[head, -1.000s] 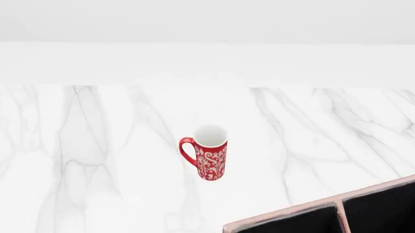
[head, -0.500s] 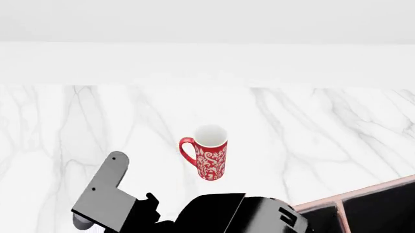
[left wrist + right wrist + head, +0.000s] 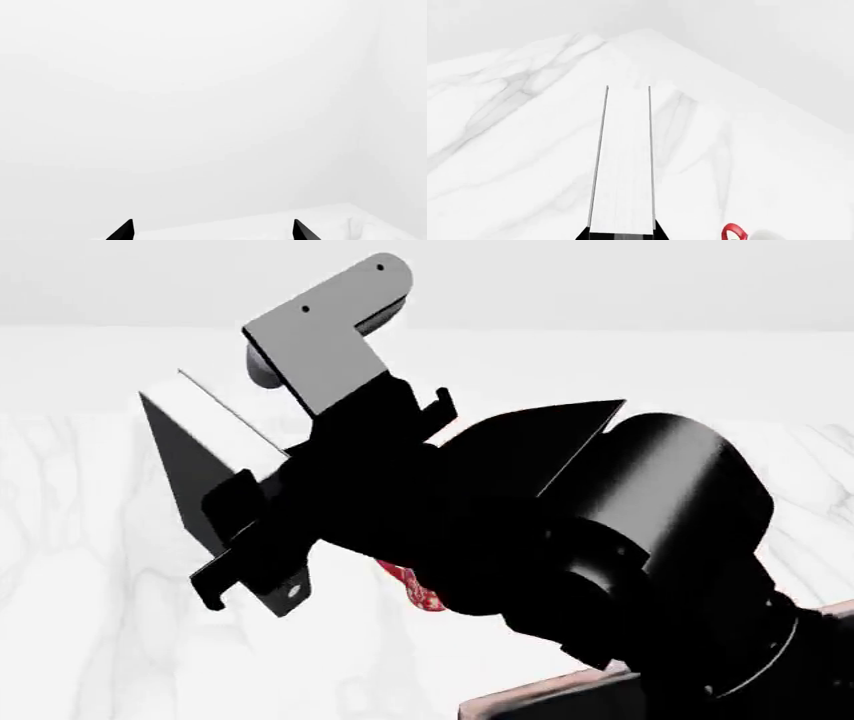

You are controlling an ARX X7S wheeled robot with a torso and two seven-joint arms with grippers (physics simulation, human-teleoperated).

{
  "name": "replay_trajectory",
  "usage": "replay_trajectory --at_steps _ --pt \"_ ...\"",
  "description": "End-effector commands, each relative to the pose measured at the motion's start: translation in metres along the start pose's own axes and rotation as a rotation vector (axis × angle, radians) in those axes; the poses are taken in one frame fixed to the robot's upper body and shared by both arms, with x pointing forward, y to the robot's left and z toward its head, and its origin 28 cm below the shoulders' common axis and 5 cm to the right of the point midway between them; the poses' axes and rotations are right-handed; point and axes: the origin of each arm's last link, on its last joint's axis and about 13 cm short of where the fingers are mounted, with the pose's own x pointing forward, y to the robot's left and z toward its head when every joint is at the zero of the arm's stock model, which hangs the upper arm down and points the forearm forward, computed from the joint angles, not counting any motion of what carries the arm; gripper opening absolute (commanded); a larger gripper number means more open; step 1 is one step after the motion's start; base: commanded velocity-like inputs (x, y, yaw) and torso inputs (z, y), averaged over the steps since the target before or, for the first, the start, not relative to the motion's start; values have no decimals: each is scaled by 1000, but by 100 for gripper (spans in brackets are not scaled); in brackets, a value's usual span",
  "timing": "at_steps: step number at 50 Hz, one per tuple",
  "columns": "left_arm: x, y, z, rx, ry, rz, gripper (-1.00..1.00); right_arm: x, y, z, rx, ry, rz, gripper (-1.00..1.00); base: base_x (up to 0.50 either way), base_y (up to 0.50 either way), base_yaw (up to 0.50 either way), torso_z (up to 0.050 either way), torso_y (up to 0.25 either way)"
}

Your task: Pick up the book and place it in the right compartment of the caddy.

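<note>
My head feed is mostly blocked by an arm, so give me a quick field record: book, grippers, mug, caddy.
book: held off the table in the right gripper, white page edge toward the right wrist camera; black cover seen from the head
left gripper: fingertips apart, nothing between them, facing blank white
mug: mostly hidden behind the arm, a red patch shows
caddy: only a corner of the rim visible at bottom
table: white marble

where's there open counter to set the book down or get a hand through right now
Bare marble counter lies on the robot's left of the mug, and more runs beyond the held book in the right wrist view. It is crowded in the middle: the right gripper and arm cover the mug, with the caddy at the near right.
</note>
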Motion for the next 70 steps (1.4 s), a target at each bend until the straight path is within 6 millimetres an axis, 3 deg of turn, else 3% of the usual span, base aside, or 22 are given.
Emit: replay_trajectory --at_steps 1,16,29,44,56,70 --pt "-1 2 -4 4 19 11 100 -31 -32 44 162 -157 -280 -100 0 0 0 0 0" --pt "-1 -1 -7 12 23 4 100 -82 -61 32 250 -223 -641 -100 0 0 0 0 1" --pt "-2 -9 -9 36 22 -16 100 -129 -61 -8 384 -180 -890 -100 0 0 0 0 1" --pt "-4 -14 -12 45 22 -35 100 -178 -50 -46 455 -175 -1025 -100 0 0 0 0 2" --pt "-4 -12 -18 49 34 -33 100 -205 -45 -63 473 -146 -1127 -100 0 0 0 0 2" --pt "-5 -13 -21 52 42 -34 100 -217 -46 -77 536 -118 -1199 -100 0 0 0 0 1"
